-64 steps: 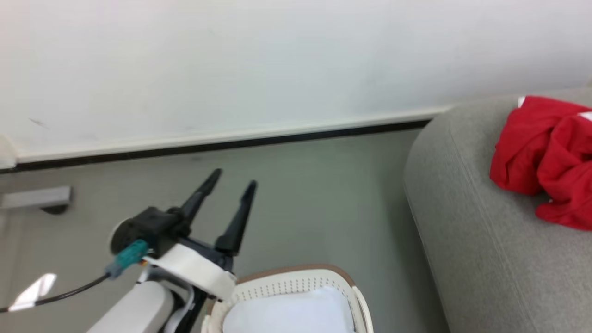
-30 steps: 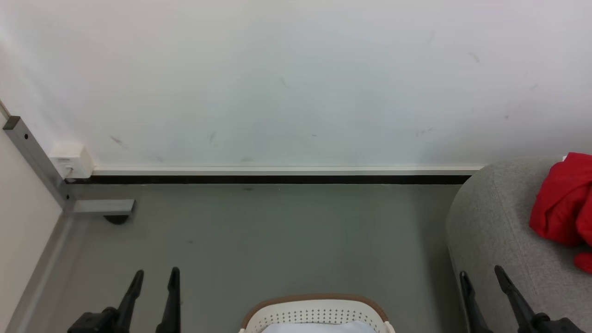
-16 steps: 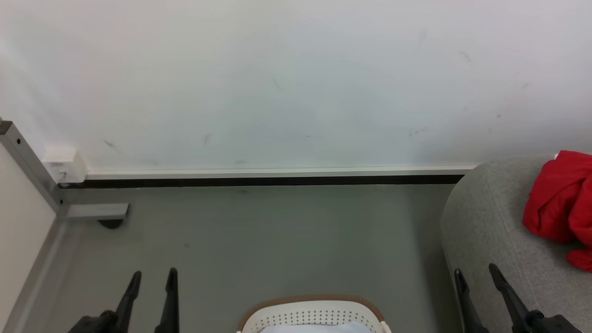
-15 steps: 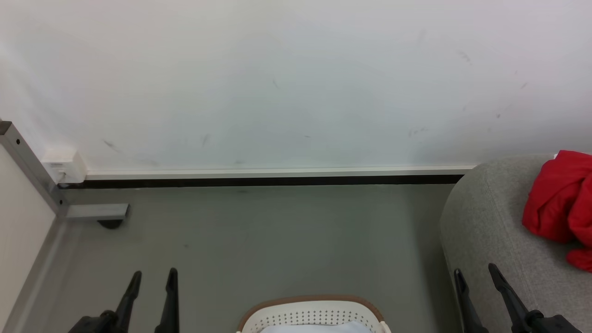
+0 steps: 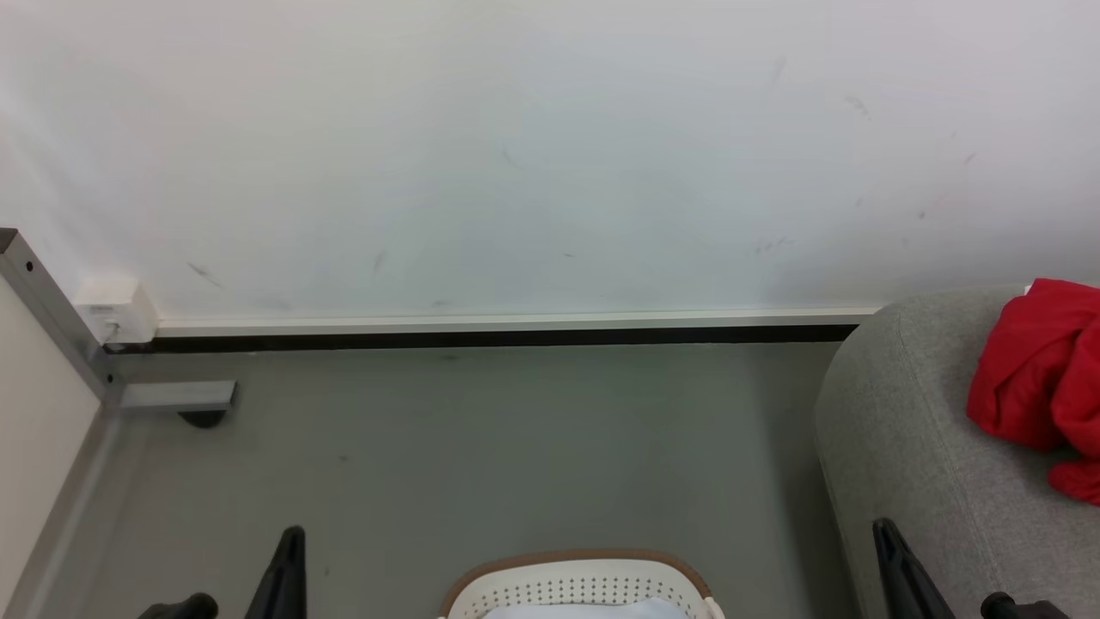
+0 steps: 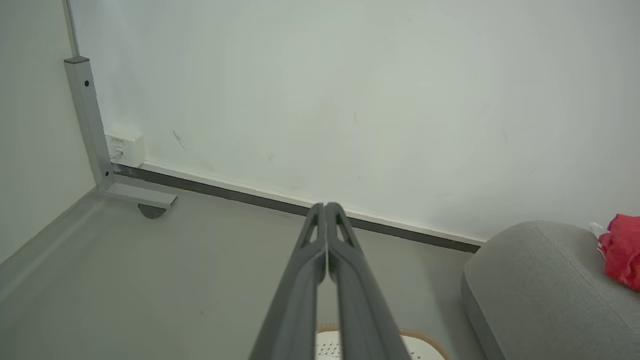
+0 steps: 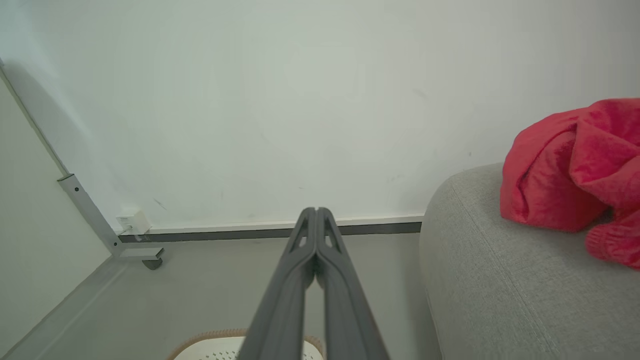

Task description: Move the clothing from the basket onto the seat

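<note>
The clothing (image 5: 1031, 370), red fabric that looks soft and light, lies bunched on the seat (image 5: 902, 447), right of the right gripper (image 5: 883, 533); a raised fold should pinch easily. That gripper and the left gripper (image 5: 293, 537) are closed and empty.

right end effector (image 7: 316, 212): fingers pressed together, empty
clothing (image 7: 570, 170): heaped on the seat (image 7: 500, 295), right
basket (image 7: 215, 351): near, left of seat

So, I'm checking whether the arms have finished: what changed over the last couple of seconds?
The left gripper lowered to rest, then it and the right gripper both shut on nothing. The clothing stays heaped on the seat, and the basket is where it was.
</note>
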{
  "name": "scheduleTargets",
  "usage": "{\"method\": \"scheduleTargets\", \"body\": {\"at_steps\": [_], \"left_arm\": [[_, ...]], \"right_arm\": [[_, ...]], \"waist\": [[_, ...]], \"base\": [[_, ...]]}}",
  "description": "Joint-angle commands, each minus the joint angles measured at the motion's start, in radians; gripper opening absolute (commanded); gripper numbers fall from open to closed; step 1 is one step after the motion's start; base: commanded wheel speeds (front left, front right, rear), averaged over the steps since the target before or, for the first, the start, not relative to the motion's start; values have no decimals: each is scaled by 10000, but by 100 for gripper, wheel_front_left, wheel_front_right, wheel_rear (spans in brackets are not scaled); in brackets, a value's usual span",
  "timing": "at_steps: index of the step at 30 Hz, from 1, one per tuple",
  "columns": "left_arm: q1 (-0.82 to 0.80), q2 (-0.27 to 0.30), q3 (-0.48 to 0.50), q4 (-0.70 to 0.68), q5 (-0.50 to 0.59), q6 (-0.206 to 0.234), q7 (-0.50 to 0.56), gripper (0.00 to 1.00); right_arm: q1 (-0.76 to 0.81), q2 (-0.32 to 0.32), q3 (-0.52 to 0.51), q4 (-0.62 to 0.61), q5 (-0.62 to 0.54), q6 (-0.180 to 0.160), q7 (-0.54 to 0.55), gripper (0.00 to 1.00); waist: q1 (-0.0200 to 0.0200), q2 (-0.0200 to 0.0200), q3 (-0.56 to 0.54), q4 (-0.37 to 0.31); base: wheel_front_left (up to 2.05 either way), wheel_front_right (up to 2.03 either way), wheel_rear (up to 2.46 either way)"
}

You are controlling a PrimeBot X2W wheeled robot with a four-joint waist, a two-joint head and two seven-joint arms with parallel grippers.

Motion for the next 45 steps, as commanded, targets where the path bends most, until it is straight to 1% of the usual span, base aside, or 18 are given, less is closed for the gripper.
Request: {"method": "scheduleTargets", "body": {"at_steps": [1, 11, 22, 45], "left_arm": [[-220, 12, 129, -113, -426, -47, 101, 0], [-413, -95, 352, -40, -2071, -171, 557, 0], [-615, -204, 577, 51, -3679, -297, 1011, 0], [-971, -388, 991, 220, -6443, -515, 1820, 0]], "right_arm": [[-216, -88, -96, -128, 476, -1, 69, 0], [-445, -143, -294, -40, 2284, -4, 468, 0], [-638, -174, -508, 18, 4021, -6, 868, 0], [-967, -178, -932, 129, 6995, -11, 1607, 0]], "waist": [[0, 0, 5, 7], [0, 0, 34, 28], [0, 0, 66, 52], [0, 0, 134, 101]], "base": [[0, 0, 0], [0, 0, 0], [0, 0, 0], [0, 0, 0]]}}
